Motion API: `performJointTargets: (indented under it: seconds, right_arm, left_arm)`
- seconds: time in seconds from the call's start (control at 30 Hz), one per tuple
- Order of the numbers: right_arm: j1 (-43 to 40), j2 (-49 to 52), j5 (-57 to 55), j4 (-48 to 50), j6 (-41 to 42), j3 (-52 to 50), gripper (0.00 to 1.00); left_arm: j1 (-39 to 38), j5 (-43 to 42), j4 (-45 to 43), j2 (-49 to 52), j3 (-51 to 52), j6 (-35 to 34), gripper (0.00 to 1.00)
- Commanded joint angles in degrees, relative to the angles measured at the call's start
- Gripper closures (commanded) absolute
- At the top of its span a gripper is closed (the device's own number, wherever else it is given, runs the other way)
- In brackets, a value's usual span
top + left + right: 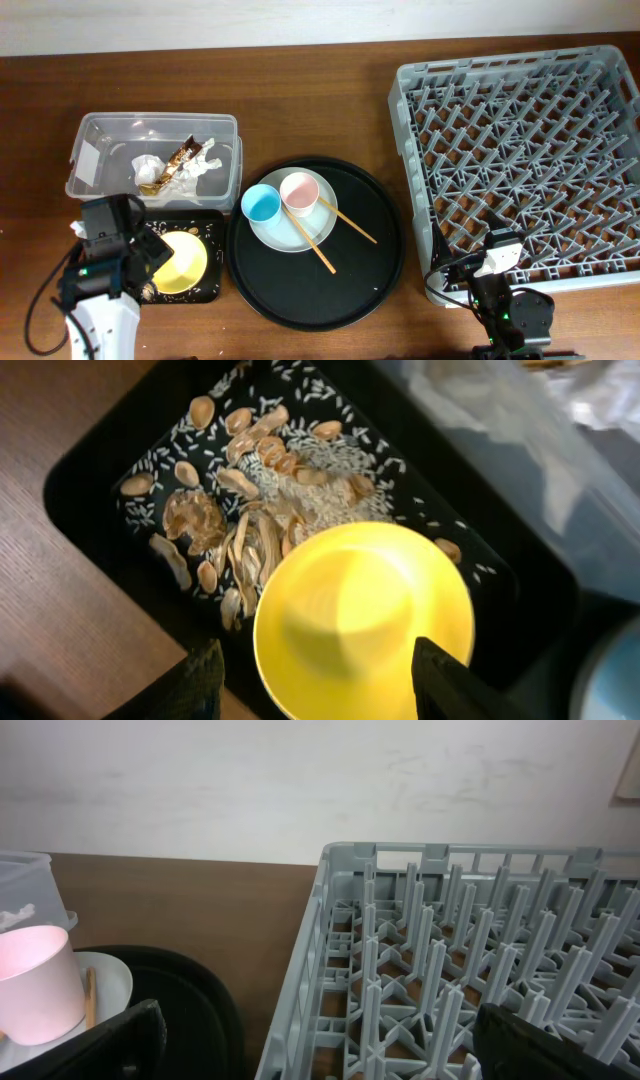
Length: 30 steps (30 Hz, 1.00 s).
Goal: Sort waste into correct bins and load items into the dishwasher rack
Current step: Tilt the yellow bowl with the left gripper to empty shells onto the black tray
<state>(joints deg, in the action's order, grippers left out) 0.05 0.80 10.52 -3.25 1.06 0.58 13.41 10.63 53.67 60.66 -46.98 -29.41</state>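
Two fingers of my left gripper [318, 680] are spread part way, one on each side of the yellow bowl [360, 610] — I cannot tell if either one touches it. The bowl is at the right end of the small black tray [85, 490], right by the food scraps [250, 520]. If I close off-centre, the smooth round side may slip and the bowl could tip, pushing scraps over the low edge onto the table [300, 60]. Past the tray, the clear tub [95, 130] holds the napkin [148, 165] and candy wrapper [182, 160]. Further off, the blue cup [261, 204] and pink cup [298, 192] stand on the plate [300, 238], with the chopsticks [316, 245] beside them — a wide swing could knock them. My right gripper [320, 1030] is spread too, holding nothing, by the dishwasher rack [520, 150].
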Motion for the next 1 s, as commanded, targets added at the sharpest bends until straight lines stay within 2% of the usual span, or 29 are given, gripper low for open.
performJointTargets:
  seconds: [0.0,0.23,0.47,0.87,0.97]
  right_arm:
    - [0.26,-0.39,-0.26,-0.37,-0.15,-0.26,0.01]
    - [0.26,-0.39,-0.26,-0.37,-0.15,-0.26,0.01]
    - [0.26,-0.39,-0.26,-0.37,-0.15,-0.26,0.01]
    - [0.26,-0.39,-0.26,-0.37,-0.15,-0.26,0.01]
    - [0.26,-0.39,-0.26,-0.37,-0.15,-0.26,0.01]
  left_arm:
    - [-0.13,2.67,-1.70,3.10,2.27,-2.47,0.41]
    - [0.68,3.28,-3.06,8.70,2.64,-2.45,0.42]
    - [2.43,2.25,-5.79,10.91,5.33,-2.45,0.54]
    - [2.43,2.29,-11.93,10.91,11.34,-2.45,0.67]
    - [2.43,2.51,-12.52,10.88,11.65,-2.45,0.75]
